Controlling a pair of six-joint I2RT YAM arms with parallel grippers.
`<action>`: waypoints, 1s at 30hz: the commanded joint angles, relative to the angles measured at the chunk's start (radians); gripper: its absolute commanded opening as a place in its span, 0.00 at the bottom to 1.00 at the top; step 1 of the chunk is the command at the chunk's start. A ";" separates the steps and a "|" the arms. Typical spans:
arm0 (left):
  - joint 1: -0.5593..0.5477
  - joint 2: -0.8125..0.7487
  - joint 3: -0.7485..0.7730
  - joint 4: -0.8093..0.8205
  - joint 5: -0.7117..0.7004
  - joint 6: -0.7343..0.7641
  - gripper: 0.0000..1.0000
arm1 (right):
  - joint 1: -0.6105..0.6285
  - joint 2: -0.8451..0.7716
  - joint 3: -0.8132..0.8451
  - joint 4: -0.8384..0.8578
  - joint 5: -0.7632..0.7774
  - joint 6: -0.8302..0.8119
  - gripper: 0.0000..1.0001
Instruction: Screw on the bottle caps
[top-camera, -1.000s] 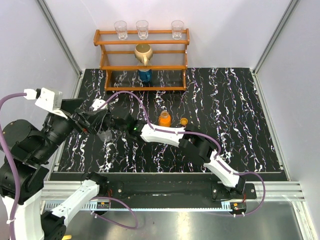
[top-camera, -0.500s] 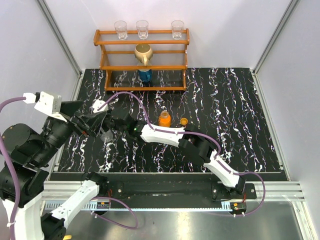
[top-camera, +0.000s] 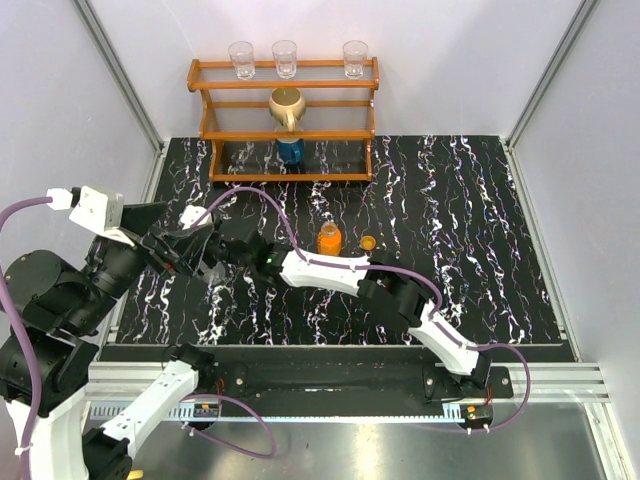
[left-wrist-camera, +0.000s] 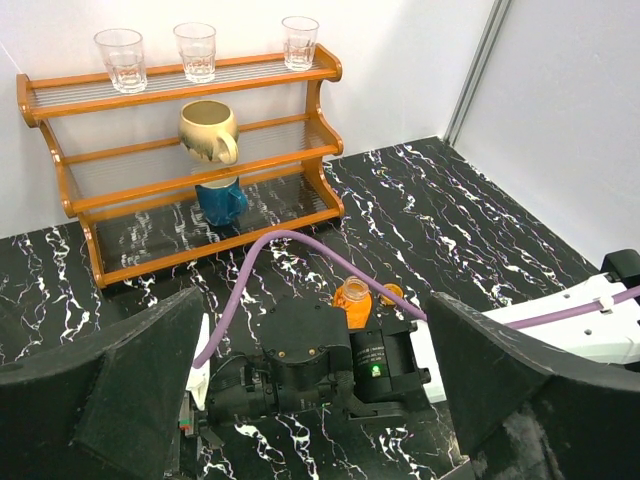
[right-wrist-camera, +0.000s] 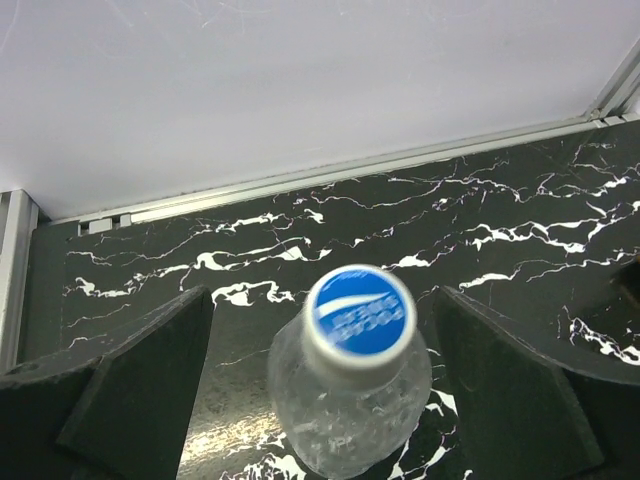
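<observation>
In the right wrist view a clear bottle (right-wrist-camera: 345, 420) stands upright on the dark marble table, and a white cap with a blue top (right-wrist-camera: 360, 312) sits on its neck. My right gripper (right-wrist-camera: 322, 300) is open around it, both fingers apart from the cap. My left gripper (left-wrist-camera: 315, 300) is open too, facing the right arm's black wrist (left-wrist-camera: 320, 370), which hides the clear bottle there. A small orange bottle (top-camera: 329, 239) stands open-necked mid-table, with the orange cap (top-camera: 368, 242) lying just right of it. Both grippers (top-camera: 200, 250) meet at the table's left.
A wooden rack (top-camera: 285, 120) stands at the back with three clear glasses (top-camera: 285, 57) on top, a tan mug (top-camera: 287, 105) and a dark blue container (top-camera: 290, 150) below. White walls close in on the table's left, back and right.
My right gripper has opened and let go of the blue-topped cap, which stays on the clear bottle. The left arm has drawn back slightly to the left.
</observation>
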 joint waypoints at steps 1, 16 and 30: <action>0.005 0.002 0.004 0.046 0.013 -0.016 0.96 | 0.013 -0.127 -0.009 0.007 -0.014 -0.045 1.00; 0.005 0.187 0.050 0.011 0.200 0.085 0.96 | 0.013 -0.800 -0.684 -0.019 0.210 -0.022 1.00; -0.396 0.727 -0.059 0.057 0.320 0.333 0.86 | 0.027 -1.702 -1.007 -0.816 1.065 0.626 0.72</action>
